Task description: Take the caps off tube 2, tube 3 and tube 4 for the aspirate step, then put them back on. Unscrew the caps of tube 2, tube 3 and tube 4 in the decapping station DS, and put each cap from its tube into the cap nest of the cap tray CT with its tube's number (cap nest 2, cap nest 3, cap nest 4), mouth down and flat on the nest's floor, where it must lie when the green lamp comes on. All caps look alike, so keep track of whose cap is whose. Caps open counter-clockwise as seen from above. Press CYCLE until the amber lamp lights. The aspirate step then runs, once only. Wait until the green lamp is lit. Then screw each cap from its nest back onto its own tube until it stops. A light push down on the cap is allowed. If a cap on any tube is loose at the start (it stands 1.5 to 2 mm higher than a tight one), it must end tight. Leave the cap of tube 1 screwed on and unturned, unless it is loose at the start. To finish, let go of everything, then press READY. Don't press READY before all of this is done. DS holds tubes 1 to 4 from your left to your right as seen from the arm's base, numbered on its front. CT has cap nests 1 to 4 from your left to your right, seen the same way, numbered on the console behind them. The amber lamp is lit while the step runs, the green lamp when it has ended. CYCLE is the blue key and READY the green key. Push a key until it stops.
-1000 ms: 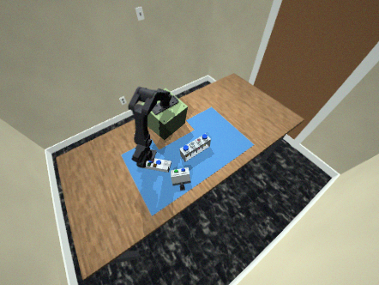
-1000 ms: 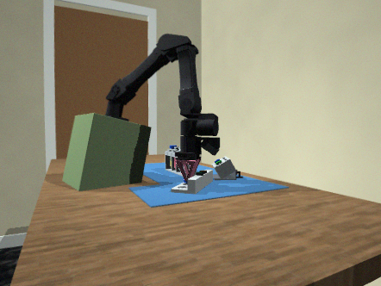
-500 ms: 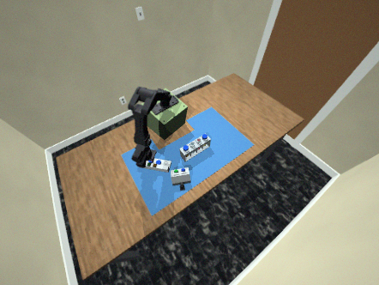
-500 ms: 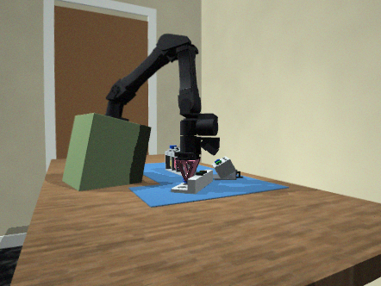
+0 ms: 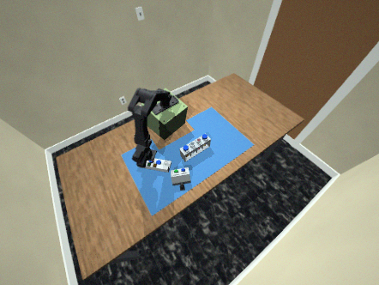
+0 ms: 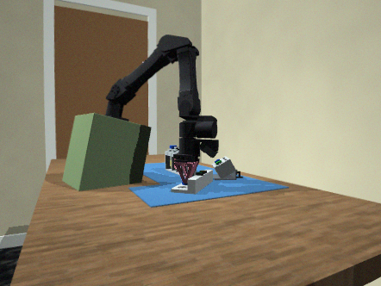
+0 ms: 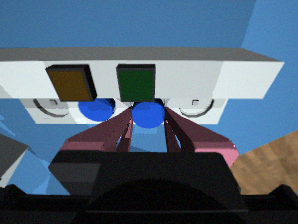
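Note:
My gripper [image 7: 148,111] is shut on a blue cap [image 7: 147,114] and holds it low over the third nest from the left of the white cap tray [image 7: 125,107]. Another blue cap [image 7: 97,109] lies in the second nest. The first nest [image 7: 50,105] and the fourth nest [image 7: 195,105] are empty. On the console behind the nests, the amber lamp [image 7: 70,82] and the green lamp [image 7: 136,83] look unlit. The decapping station [image 5: 195,147] carries blue caps on its two end tubes [image 5: 185,148] [image 5: 205,137]; the two middle tubes are open.
The key box [image 5: 180,175] with a blue and a green key stands in front of the cap tray [image 5: 158,166] on the blue mat. A green block [image 5: 168,117] stands at the arm's base. In the exterior view, the gripper [image 6: 186,172] reaches down onto the tray [image 6: 194,181].

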Action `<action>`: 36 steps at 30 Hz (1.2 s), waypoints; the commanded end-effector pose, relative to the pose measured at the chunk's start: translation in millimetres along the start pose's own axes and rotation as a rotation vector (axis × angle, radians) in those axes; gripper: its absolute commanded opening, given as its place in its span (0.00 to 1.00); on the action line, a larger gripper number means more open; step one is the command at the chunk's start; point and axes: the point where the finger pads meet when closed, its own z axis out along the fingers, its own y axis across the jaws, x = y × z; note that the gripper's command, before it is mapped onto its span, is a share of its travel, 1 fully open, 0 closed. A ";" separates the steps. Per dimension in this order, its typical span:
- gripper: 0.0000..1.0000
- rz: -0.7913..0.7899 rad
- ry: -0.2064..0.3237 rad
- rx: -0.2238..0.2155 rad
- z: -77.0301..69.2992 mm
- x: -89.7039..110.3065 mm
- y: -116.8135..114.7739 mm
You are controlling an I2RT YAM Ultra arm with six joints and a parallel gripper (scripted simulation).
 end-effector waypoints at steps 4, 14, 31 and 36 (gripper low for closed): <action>0.00 -0.004 -0.028 0.003 -1.1 -10.4 -0.4; 0.00 -0.004 -0.028 0.003 2.1 -13.4 0.3; 0.00 -0.004 -0.028 0.003 3.6 -15.4 0.7; 0.00 -0.004 -0.028 0.003 2.9 -15.0 0.6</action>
